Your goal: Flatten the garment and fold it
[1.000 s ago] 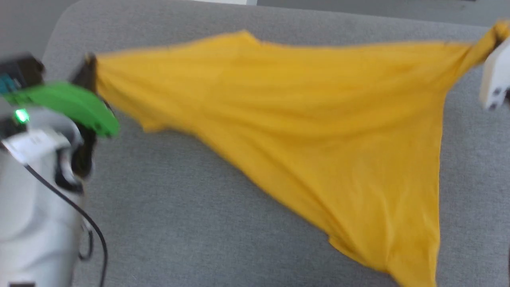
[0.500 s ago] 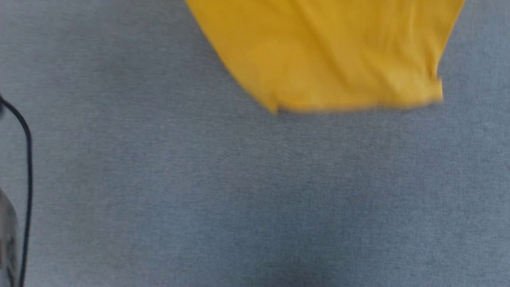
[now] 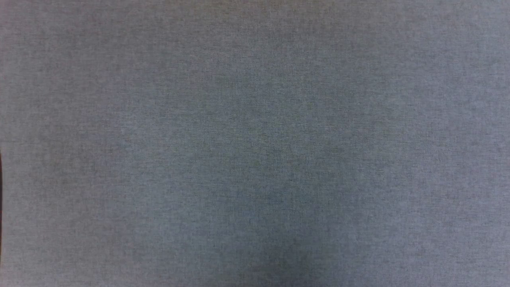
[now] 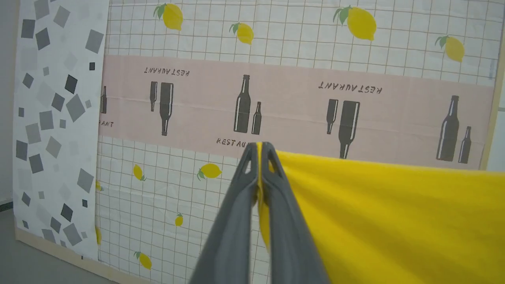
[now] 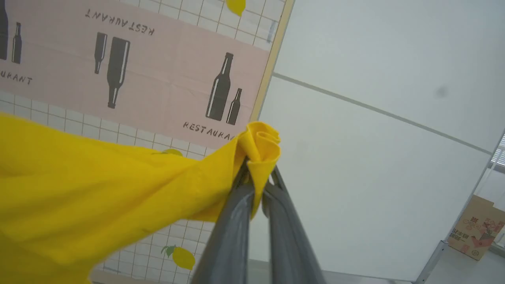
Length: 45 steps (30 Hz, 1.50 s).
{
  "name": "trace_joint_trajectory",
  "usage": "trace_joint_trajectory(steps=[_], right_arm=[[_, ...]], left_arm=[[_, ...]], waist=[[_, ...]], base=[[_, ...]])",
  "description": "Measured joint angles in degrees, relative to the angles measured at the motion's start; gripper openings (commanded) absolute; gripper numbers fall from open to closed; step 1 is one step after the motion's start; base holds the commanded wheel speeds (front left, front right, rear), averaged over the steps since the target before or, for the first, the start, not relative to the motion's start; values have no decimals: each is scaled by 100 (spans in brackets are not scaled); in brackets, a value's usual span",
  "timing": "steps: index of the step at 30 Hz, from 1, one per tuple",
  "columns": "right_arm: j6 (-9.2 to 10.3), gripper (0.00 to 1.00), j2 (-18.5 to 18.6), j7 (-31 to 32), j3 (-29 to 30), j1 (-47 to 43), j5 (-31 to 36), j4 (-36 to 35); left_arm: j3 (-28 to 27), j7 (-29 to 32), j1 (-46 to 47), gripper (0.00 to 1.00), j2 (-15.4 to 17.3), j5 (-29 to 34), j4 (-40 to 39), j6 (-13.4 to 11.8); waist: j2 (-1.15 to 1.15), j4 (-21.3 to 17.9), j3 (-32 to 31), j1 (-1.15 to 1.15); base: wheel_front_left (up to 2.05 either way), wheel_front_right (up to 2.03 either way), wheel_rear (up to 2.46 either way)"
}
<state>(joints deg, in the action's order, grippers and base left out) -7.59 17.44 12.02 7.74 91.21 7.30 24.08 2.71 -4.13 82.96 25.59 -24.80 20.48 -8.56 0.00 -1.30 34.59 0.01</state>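
With my left gripper [image 4: 259, 150] pinched shut on a thin edge of the shirt [image 4: 386, 217] and my right gripper [image 5: 259, 173] clamped on a bunched corner, the cloth hangs stretched between them in the air, so a hard tug could slip that thin edge free.

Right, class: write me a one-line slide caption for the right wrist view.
Right gripper shut on a bunched fold of the yellow garment, before a lemon-and-bottle printed backdrop.
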Motion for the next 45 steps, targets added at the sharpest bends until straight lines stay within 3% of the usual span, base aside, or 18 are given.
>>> trace_joint_trajectory(steps=[3,10,17,25,32,40,45], right_arm=[[0,0,23,-100,-114,-263,-89,289],[0,0,70,-402,-597,-1933,-914,784],[0,0,124,-287,-866,-3996,-1952,320],[0,0,-2,285,-345,-6503,-2285,-1063],[0,0,-554,676,318,-8215,-2140,-2071],[0,0,-1178,1269,849,-9348,-1911,-2491],[0,0,-1432,1991,1329,-9875,-1830,-2546]], left_arm=[[108,1,-198,0,3,-9,215,144],[469,344,-1635,0,20,-105,581,501],[485,1137,-3789,0,-54,-723,119,589],[349,2076,-6433,0,-289,-1541,-1400,223],[319,2674,-8194,0,-385,-1940,-2519,-246],[335,3054,-9348,0,-447,-2112,-2933,-621],[405,3232,-9810,0,-452,-2127,-2869,-782]], waist=[[0,-2,47,0],[0,31,-140,0],[0,62,-635,0],[0,100,-1373,-1],[0,160,-1976,-1],[0,232,-2363,-1],[0,260,-2511,-1]], base=[[0,0,0],[0,0,0],[0,0,0],[0,0,0],[0,0,0],[0,0,0],[0,0,0]])
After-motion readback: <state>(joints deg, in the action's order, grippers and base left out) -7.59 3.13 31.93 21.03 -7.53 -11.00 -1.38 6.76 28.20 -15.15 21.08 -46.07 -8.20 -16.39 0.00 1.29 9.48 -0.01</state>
